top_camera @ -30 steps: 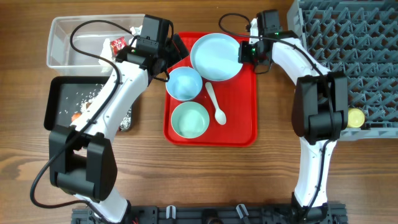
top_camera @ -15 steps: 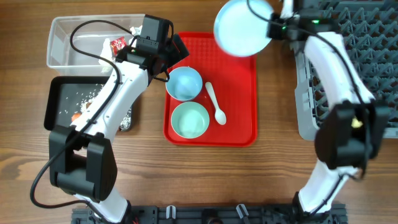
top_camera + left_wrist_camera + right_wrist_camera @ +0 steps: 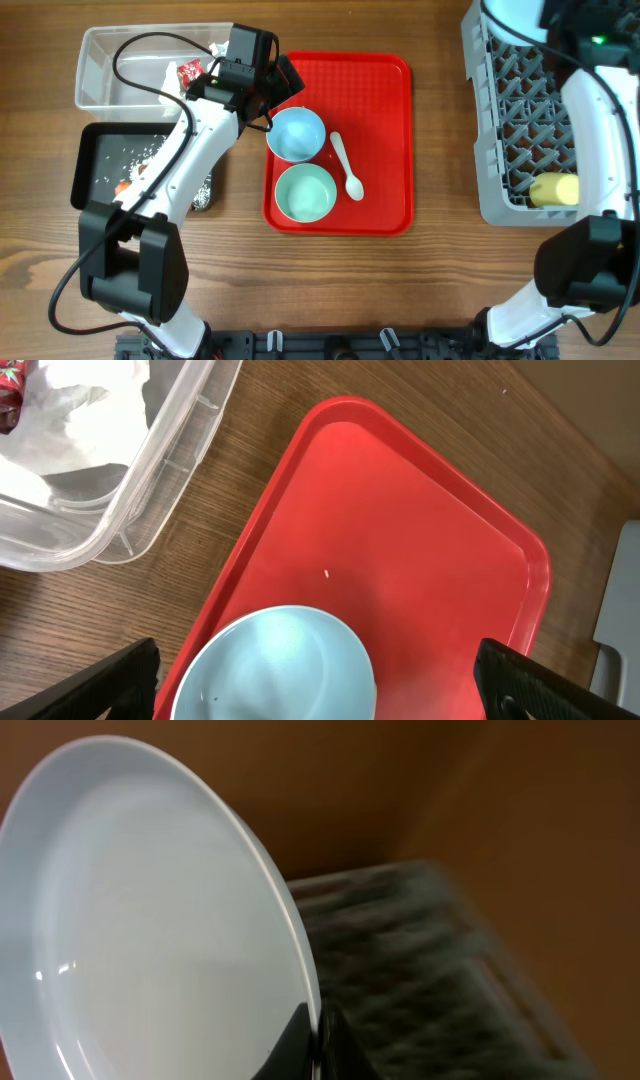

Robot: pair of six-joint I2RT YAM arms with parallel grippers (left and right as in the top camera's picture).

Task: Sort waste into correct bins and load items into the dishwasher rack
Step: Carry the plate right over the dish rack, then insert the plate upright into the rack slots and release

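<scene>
On the wooden table [image 3: 440, 290] the grey dishwasher rack [image 3: 515, 120] sits just below the right gripper [image 3: 316, 1038], which pinches the rim of the tilted light blue plate [image 3: 150, 920]; the left gripper [image 3: 320, 695] hangs spread wide over a bowl [image 3: 262, 660].

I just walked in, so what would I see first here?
The bright red tray in the table's middle stands out, holding a blue bowl, a green bowl and a white spoon. On the right, the grey rack has a yellow cup in it, and the right gripper pinches a big pale plate by its rim.
</scene>
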